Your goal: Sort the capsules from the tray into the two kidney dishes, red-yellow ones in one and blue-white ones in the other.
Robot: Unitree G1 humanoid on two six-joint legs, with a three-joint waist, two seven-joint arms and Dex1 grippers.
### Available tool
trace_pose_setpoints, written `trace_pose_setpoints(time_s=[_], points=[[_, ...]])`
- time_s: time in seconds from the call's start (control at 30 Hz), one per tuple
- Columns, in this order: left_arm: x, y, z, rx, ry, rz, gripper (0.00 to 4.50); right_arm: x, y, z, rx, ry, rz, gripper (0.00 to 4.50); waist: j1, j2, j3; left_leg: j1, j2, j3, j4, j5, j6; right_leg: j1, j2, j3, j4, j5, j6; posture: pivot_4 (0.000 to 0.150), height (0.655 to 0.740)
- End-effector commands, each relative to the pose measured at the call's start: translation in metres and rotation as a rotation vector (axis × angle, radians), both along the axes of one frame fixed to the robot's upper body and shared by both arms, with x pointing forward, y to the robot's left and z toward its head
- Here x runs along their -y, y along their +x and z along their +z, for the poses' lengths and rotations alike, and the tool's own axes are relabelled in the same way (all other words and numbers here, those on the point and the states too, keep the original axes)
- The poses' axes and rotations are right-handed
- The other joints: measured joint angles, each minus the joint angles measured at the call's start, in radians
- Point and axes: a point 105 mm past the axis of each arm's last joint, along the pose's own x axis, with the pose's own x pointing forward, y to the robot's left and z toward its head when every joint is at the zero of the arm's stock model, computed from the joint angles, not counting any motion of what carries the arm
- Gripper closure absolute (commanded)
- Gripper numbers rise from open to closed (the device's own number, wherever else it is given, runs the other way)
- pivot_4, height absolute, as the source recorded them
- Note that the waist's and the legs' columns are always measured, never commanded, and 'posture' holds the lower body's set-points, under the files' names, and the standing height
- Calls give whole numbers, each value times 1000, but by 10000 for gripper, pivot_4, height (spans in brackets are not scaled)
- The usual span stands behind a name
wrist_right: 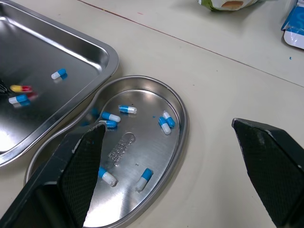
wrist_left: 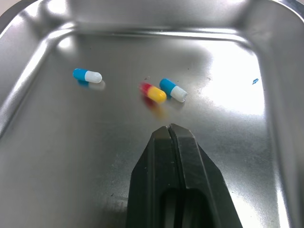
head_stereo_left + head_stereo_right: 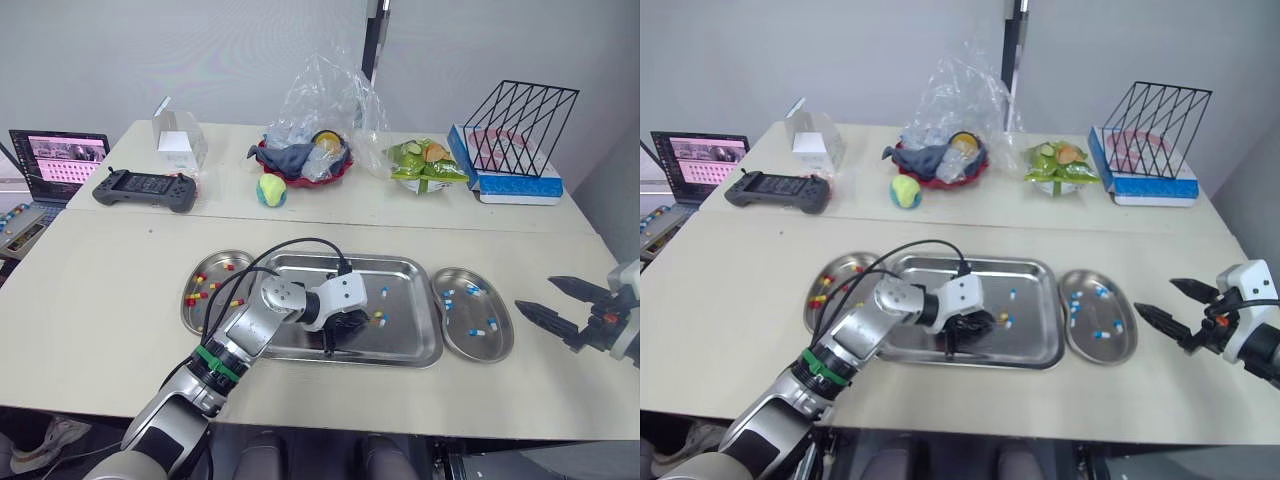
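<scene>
Tray [image 2: 71,156] gleams: polished metal, mirror-smooth. Dish [image 1: 184,124], same shiny metal. Capsules [image 2: 153,92] glossy, slick-shelled. Left pincer [image 2: 169,130] matt, dull black. Worktop [image 3: 100,300] matt and smooth. Bag [image 3: 330,100] clear, crinkled plastic.

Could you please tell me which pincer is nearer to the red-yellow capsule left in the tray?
Left. The left pincer sits shut inside the tray, just short of the red-yellow capsule; the right pincer hangs open beyond the blue-white kidney dish.
</scene>
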Motion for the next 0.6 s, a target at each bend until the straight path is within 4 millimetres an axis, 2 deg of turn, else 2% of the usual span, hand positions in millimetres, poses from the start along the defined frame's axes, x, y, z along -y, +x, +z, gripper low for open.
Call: trace_pose_setpoints(time_s=[0.03, 0.23, 0.37, 0.5, 0.53, 0.6], points=[[0, 1, 5, -1, -19, -4, 44140, 0, 1, 12, 33, -33, 3, 0, 0, 0, 0, 0, 0, 0, 0, 0, 0, 0, 0, 0, 0, 0, 0, 1500, 7334], [-6, 12, 21, 24, -74, 43, 44140, -1, 3, 10, 34, -28, 7, 0, -1, 0, 0, 0, 0, 0, 0, 0, 0, 0, 0, 0, 0, 0, 0, 1500, 7334], [-3, 24, 44, 29, -191, 101, 44140, -2, 5, 10, 36, -26, 9, 0, 0, 0, 0, 0, 0, 0, 0, 0, 0, 0, 0, 0, 0, 0, 0, 1500, 7334], [4, 22, 53, 9, -226, 78, 33038, -2, 5, 9, 36, -24, 11, 0, 0, 0, 0, -1, 0, 0, 0, 0, 0, 0, 0, 0, 0, 0, 0, 1500, 7334], [6, 21, 53, 17, -222, 68, 28831, -2, 5, 9, 37, -23, 11, 0, 0, 0, 0, -1, -1, 0, 0, 0, 0, 0, 0, 0, 0, 0, 0, 1500, 7334], [10, 19, 52, 15, -218, 46, 23439, -2, 5, 9, 37, -22, 9, 0, 0, 0, 0, -1, -1, 0, 0, 0, 0, 0, 0, 0, 0, 0, 0, 1500, 7334]])
